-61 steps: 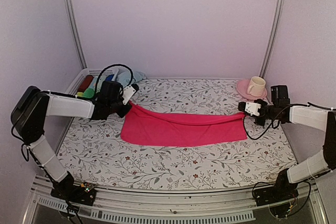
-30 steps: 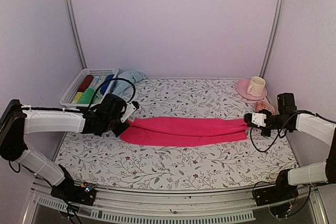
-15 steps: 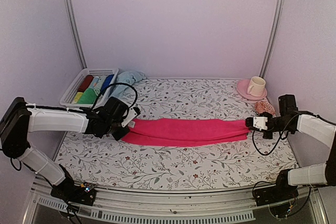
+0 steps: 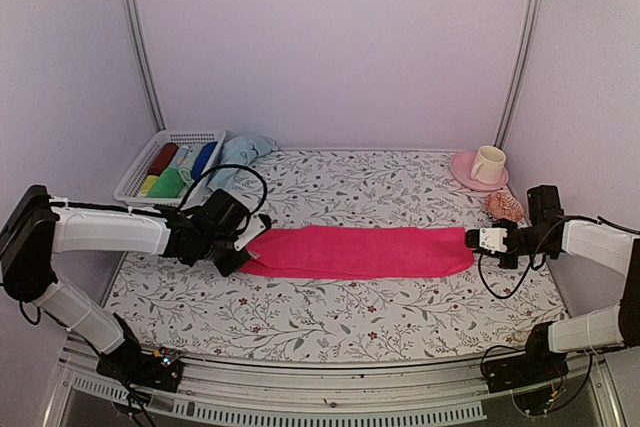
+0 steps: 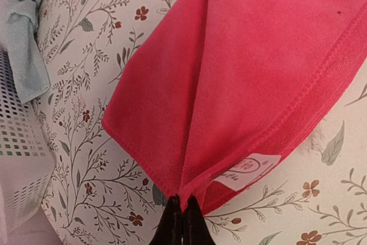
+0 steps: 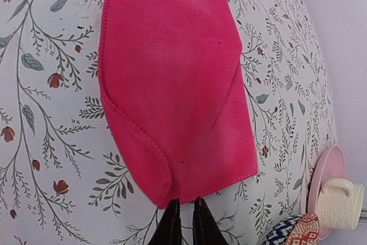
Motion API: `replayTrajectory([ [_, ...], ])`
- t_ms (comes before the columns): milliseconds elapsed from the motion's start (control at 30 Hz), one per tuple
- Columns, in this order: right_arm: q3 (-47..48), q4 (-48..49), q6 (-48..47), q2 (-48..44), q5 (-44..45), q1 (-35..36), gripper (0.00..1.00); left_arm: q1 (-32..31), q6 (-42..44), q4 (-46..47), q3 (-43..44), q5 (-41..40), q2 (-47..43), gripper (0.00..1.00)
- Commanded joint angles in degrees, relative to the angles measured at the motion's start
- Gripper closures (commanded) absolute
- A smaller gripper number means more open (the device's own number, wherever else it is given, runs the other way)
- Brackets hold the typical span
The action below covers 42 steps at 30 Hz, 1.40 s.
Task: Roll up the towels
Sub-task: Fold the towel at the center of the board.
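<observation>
Between left end effector (image 5: 183,201), pinching it, and right end effector (image 6: 183,202), barely parted, lies pink towel (image 4: 355,252).

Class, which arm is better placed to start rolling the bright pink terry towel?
Probably left: the left gripper is shut on the towel at its end; the right gripper looks slightly open.

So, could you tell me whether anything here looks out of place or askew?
Only the pale blue towel: it lies crumpled at the back left beside the basket; the pink towel lies straight.
</observation>
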Motion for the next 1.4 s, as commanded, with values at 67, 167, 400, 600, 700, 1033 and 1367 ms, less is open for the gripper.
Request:
replayTrajectory([
  [67,-1.29,1.29,-0.74,1.31,1.42,0.15,0.85,-1.32,-2.21,-3.91,1.93,0.52,0.46,0.89],
  [167,-1.21,1.12,-0.76,1.02,1.7,0.24,0.78,-1.38,-3.23,-5.8,2.92,-0.34,0.61,0.7],
  [400,5.16,-2.43,5.98,2.4,1.74,0.26,0.54,-1.38,-3.99,-8.8,3.92,-3.92,-3.84,0.24],
  [600,15.03,-2.67,24.81,7.22,4.08,1.25,0.4,2.86,-7.15,-3.21,3.86,-4.81,-6.17,0.1],
  [700,20.14,-3.44,37.48,10.67,8.44,2.64,0.4,7.33,-9.24,0.62,3.89,0.15,-4.59,0.12],
  [1033,24.55,-7.38,55.26,19.24,15.66,8.12,0.42,14.66,-12.17,5.98,5.41,7.54,6.15,0.3],
  [1367,23.21,-6.41,56.07,24.72,19.79,10.69,0.53,15.69,-11.33,7.13,9.08,7.55,13.07,0.42],
])
